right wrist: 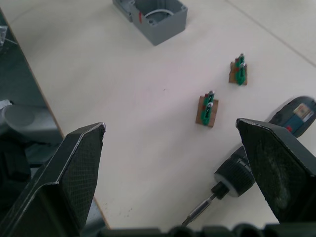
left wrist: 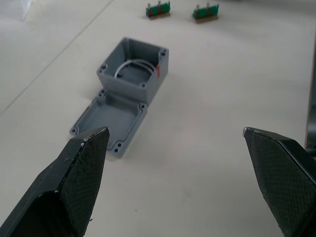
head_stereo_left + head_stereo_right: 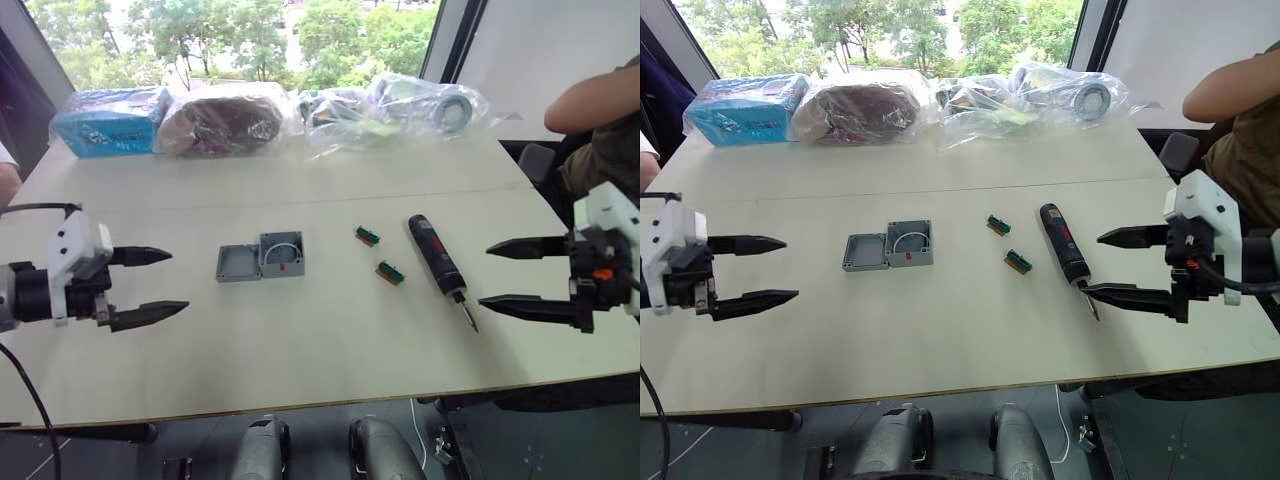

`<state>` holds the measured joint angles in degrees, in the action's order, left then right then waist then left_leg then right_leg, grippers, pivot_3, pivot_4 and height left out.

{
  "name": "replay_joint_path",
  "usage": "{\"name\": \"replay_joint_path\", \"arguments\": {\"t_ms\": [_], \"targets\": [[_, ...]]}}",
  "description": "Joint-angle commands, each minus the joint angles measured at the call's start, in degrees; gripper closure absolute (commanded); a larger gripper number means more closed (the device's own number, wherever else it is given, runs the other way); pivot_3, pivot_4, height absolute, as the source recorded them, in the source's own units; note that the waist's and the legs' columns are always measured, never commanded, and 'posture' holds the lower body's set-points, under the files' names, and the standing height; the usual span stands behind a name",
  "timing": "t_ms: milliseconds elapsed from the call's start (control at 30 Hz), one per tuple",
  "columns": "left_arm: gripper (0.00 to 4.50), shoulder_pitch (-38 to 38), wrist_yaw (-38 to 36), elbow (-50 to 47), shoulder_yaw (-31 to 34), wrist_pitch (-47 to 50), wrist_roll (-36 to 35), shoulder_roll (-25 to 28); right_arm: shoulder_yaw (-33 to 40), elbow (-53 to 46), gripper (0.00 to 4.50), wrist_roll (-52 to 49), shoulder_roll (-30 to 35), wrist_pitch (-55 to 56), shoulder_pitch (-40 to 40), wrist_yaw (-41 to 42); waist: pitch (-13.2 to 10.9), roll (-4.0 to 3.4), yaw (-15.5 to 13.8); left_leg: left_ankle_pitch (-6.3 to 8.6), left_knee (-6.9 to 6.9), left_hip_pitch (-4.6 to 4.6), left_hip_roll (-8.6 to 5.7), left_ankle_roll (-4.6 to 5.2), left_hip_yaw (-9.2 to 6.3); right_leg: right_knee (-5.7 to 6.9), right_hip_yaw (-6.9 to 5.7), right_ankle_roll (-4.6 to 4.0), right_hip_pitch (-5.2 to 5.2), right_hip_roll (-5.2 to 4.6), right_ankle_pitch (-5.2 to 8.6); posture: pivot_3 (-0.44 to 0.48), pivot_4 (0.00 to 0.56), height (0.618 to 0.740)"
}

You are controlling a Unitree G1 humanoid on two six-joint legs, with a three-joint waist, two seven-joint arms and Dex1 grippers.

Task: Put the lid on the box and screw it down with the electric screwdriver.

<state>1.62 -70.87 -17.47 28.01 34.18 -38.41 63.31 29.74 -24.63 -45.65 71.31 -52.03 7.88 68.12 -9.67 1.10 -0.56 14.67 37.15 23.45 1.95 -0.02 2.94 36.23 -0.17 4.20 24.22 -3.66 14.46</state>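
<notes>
The grey box (image 3: 282, 254) stands open-side up in the middle of the table, a red mark on its front edge and a white wire inside. The shallow grey lid (image 3: 237, 263) lies hollow side up, touching the box's left side. The black electric screwdriver (image 3: 437, 258) lies flat to the right, bit pointing toward the front edge. My left gripper (image 3: 148, 286) hovers open left of the lid. My right gripper (image 3: 508, 274) is open just right of the screwdriver's tip, holding nothing.
Two small green-and-red blocks (image 3: 367, 236) (image 3: 390, 272) lie between box and screwdriver. Plastic-wrapped packages (image 3: 230, 118) and a blue pack (image 3: 108, 121) line the far edge. A person's arm (image 3: 590, 98) shows at the far right, another elbow (image 3: 6, 178) at the left.
</notes>
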Motion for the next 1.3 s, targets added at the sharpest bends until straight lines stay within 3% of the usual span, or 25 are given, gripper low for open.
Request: {"name": "replay_joint_path", "arguments": {"t_ms": [33, 567, 833, 1033, 1300], "targets": [[0.06, 1.33, -0.40, 0.08, 0.80, 0.71, -1.43, 0.97, 0.32, -1.08, 0.00, -0.90, 0.64, 0.20, 1.08, -0.47, -0.01, -0.02, 0.02, 0.00, 0.00, 0.00, 0.00, 0.00, 0.00, 0.00, 0.00, 0.00, 0.00, 0.00, 0.00, 0.000, 0.150, 0.740], [0.06, 0.66, -4.29, 1.31, 0.54, 0.10, 0.10, 2.64, 1.05, -3.03, 0.00, -2.29, -0.61, -0.54, -0.15, -2.71, -0.02, -0.02, 0.06, 0.00, 0.00, 0.00, 0.00, 0.00, 0.05, 0.01, 0.02, 0.01, 0.02, 0.01, -0.01, 0.000, 0.150, 0.740], [0.06, 4.98, -4.50, 3.40, -4.45, -3.45, 3.63, 3.41, 1.76, -6.60, 0.00, -3.53, -2.83, -1.44, -0.76, -7.31, -0.02, -0.01, -0.13, 0.00, 0.01, 0.00, -0.01, 0.00, 0.05, 0.02, 0.03, 0.02, 0.01, 0.01, -0.01, 0.000, 0.150, 0.740], [0.06, 16.31, -5.73, 7.21, -14.59, -7.46, 6.55, 1.50, 0.09, -10.94, 0.00, -5.93, -5.42, -3.34, 0.84, -13.95, -0.02, -0.01, -0.10, 0.00, 0.03, 0.01, -0.04, 0.00, 0.06, 0.05, 0.03, 0.04, -0.01, 0.04, -0.03, 0.000, 0.150, 0.740], [0.06, 34.21, -8.32, 18.18, -34.75, -17.31, 18.86, -11.17, -6.25, -15.02, 0.00, -6.35, -9.54, -2.17, 3.65, -21.48, -0.02, 0.05, -0.16, -0.01, 0.18, 0.07, -0.17, 0.01, 0.12, 0.06, 0.04, 0.14, -0.11, 0.18, -0.08, 0.000, 0.150, 0.740]]}}
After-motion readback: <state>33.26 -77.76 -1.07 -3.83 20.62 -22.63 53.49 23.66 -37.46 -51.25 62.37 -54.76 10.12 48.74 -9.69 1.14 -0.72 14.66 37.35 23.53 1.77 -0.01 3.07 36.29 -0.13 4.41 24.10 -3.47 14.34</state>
